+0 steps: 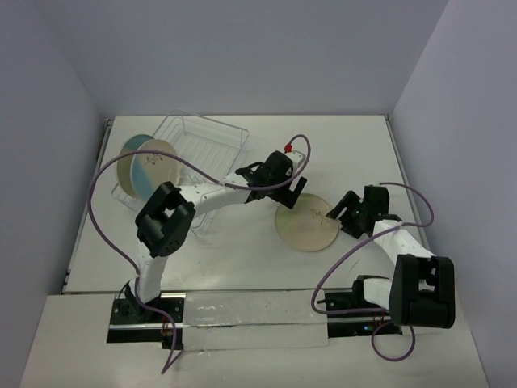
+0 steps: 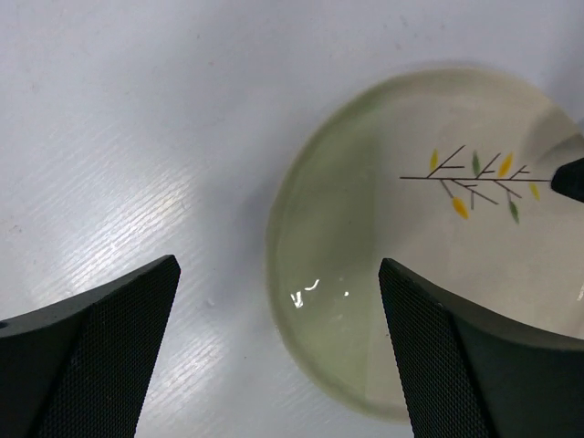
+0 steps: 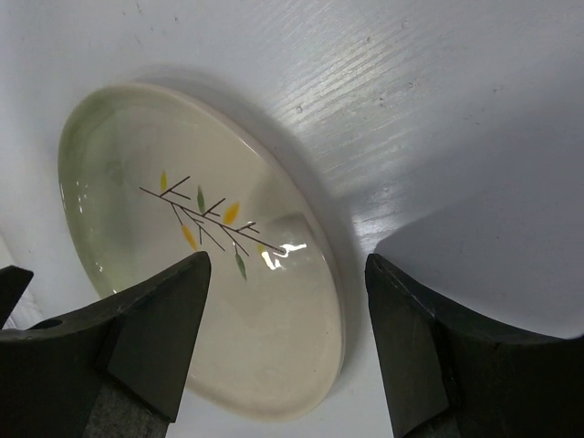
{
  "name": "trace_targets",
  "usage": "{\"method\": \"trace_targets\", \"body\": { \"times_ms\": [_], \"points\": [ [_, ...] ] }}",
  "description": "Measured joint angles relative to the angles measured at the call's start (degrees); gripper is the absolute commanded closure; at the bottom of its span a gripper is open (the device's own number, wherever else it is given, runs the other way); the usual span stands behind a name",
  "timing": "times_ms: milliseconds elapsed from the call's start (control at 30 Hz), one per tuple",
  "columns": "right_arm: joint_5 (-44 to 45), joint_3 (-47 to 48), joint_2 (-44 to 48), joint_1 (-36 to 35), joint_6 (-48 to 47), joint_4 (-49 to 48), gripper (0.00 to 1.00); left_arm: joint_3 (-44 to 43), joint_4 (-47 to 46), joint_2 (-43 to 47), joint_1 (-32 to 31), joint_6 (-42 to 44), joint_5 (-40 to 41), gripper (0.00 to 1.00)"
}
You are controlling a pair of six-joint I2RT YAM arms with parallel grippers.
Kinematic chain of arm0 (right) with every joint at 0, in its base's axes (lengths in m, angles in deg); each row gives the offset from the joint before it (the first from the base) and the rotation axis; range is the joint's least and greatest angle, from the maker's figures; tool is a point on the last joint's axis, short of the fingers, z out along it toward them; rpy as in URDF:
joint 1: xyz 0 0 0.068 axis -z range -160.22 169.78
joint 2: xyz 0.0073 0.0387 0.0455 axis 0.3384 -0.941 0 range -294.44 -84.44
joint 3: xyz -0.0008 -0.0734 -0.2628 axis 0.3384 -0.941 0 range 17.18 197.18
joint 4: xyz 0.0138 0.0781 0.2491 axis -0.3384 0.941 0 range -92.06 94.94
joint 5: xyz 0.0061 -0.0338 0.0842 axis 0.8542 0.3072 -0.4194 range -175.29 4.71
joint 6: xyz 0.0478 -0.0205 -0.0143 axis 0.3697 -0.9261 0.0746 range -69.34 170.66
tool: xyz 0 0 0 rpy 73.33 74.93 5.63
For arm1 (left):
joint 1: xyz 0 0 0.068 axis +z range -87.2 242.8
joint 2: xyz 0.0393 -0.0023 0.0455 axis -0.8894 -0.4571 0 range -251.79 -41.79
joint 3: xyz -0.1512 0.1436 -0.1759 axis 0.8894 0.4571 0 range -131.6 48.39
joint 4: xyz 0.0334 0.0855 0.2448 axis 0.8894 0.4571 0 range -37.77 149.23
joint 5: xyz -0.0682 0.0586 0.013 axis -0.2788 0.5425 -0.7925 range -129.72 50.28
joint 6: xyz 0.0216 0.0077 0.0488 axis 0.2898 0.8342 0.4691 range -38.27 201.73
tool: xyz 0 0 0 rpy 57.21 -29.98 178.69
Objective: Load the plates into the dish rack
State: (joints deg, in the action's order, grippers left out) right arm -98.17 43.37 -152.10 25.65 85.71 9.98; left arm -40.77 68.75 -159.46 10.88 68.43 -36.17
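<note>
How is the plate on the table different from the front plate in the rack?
The table plate lies face up; the rack plate stands on edge in the dish rack. The table plate has a pale-green part; the rack plate has a light-blue one. Both are round and cream.

Left gripper (image 2: 278, 265) fingers spread wide. Plate (image 2: 429, 246) lies flat on white table (image 2: 137, 109), pale-green segment on its left, twig drawing (image 2: 474, 178) with yellow and green leaves toward the right. Plate's left rim shows between the fingers. Small dark tip (image 2: 572, 180) at right edge.
</note>
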Motion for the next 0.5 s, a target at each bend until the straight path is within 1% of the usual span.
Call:
{"method": "trace_targets", "body": {
  "times_ms": [233, 500],
  "points": [
    [-0.1, -0.1, 0.2, 0.0, -0.2, 0.0, 0.22, -0.1, 1.2, -1.3, 0.0, 0.0, 2.3, 0.01],
    [-0.2, -0.2, 0.4, 0.0, -0.3, 0.0, 0.21, -2.0, 3.0, -6.5, 0.0, -1.2, 5.4, 0.01]
  ]
}}
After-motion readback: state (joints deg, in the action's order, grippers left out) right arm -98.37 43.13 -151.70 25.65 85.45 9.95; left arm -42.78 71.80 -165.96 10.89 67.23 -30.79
